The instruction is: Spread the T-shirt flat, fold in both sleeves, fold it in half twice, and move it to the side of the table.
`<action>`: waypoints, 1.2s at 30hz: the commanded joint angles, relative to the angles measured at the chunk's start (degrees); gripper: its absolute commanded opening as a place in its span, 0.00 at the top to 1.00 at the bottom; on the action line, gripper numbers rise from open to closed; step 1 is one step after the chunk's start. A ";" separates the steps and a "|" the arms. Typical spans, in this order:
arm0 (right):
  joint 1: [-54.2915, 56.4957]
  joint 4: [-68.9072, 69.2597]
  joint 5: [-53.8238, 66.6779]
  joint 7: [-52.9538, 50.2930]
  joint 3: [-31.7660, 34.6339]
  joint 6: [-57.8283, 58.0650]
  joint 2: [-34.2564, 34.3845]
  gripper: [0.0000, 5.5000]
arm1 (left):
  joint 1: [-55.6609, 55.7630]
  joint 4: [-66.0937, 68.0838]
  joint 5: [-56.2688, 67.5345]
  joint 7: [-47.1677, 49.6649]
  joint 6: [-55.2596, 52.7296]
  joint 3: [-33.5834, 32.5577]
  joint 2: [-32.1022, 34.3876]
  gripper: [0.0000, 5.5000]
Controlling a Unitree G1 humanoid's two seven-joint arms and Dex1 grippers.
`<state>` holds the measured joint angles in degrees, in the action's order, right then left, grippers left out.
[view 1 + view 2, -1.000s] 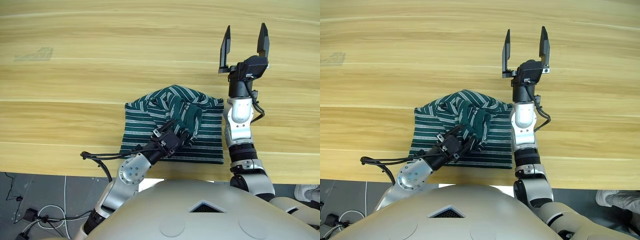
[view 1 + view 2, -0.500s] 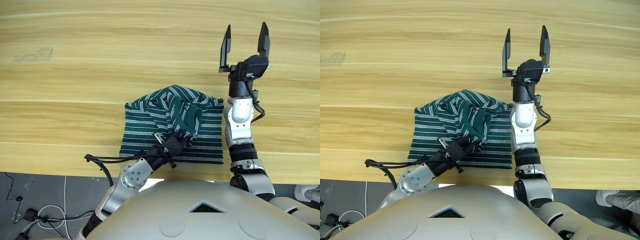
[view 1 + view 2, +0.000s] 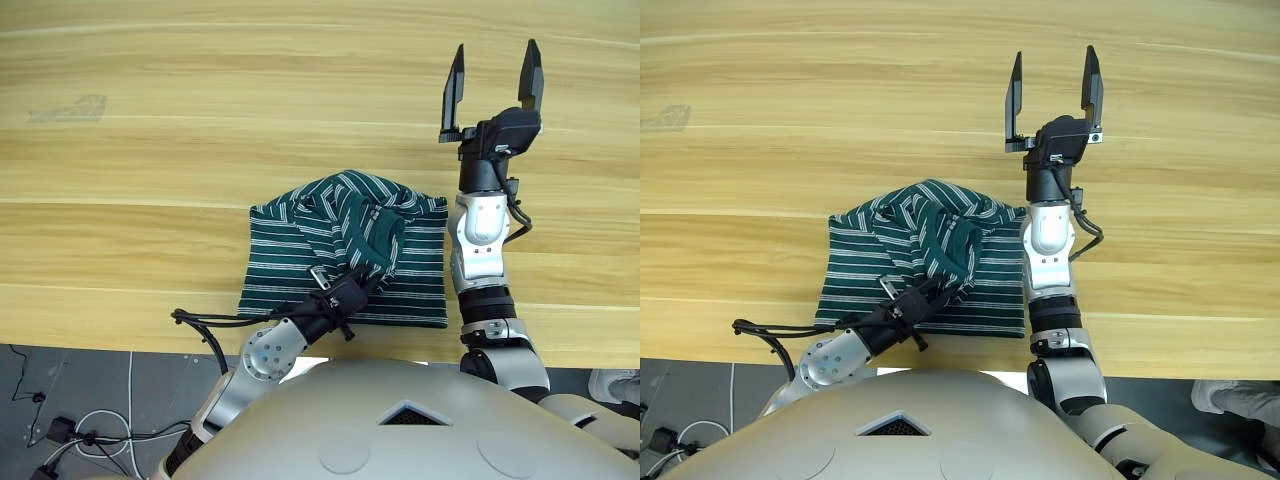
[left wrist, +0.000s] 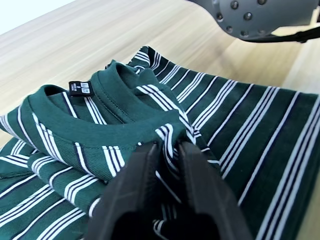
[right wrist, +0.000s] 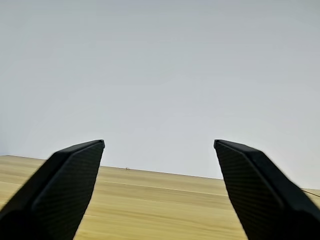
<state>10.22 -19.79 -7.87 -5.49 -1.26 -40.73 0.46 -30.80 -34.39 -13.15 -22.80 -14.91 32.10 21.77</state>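
Left claw (image 4: 169, 148) was nearly closed, pinched narrow on a striped fold of the T-shirt (image 3: 290, 255) just below its collar. It came in low over the T-shirt's near edge, probably so the cloth could be dragged or lifted by that fold. Right claw (image 3: 494, 60) was spread wide and held nothing. It was raised past the T-shirt's far right corner with its fingers pointing up and away, likely parked clear so the left arm had room to work.

Largest down:
- Counter (image 3: 200, 120): pale wood planks under the T-shirt, reaching far beyond it to the left, right and back. The T-shirt's near edge sat close to the counter's front edge.
- T-shirt: dark green with thin white stripes, lying as a rough rectangle. No sleeves stuck out, so they looked tucked in. The base layer was flat, but a bunched top layer humped up across the middle and right of it.
- Collar (image 4: 110, 125): plain green ribbed band, curled and doubled over on top of the hump, not lying flat.
- Neck label (image 4: 79, 88): small black tag inside the collar, facing up.

Judgement: mid-fold. The shape was compact, but the rumpled collar part needed pulling over or smoothing before the fold counted as done. The move to the side had not yet been made. Risk: a one-point pinch could drag only the top layer and undo the folds beneath.
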 commanded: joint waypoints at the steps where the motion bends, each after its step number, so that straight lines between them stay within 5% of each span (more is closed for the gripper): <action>1: 0.33 0.18 0.45 0.06 -0.02 0.81 0.14 0.26 | 0.55 0.35 0.33 0.35 -0.75 -0.39 -0.09 0.97; 10: 0.73 -1.01 0.62 0.20 -0.21 0.44 0.21 0.26 | 1.59 1.36 1.40 0.72 0.29 -1.59 -0.95 0.99; 17: -0.89 0.08 3.74 2.92 1.10 1.82 -1.85 0.26 | 9.81 -0.92 11.70 2.24 5.09 -15.33 -4.39 0.99; 22: -11.11 15.50 10.31 16.00 -3.73 10.26 -8.55 0.26 | 13.12 -1.68 18.84 4.71 3.97 -23.28 -7.84 0.99; 30: -30.70 36.71 34.28 39.92 -6.28 33.47 -25.23 0.26 | 13.53 -0.75 16.28 5.65 4.19 -23.50 -7.18 0.99; 36: -34.39 39.54 31.91 39.41 -10.22 39.69 -23.91 0.26 | 13.43 0.04 14.54 5.78 4.60 -22.10 -7.05 0.99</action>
<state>-24.14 20.64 26.24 34.90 -10.16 -2.42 -24.40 -17.56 -34.69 2.07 -17.17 -10.14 9.55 14.47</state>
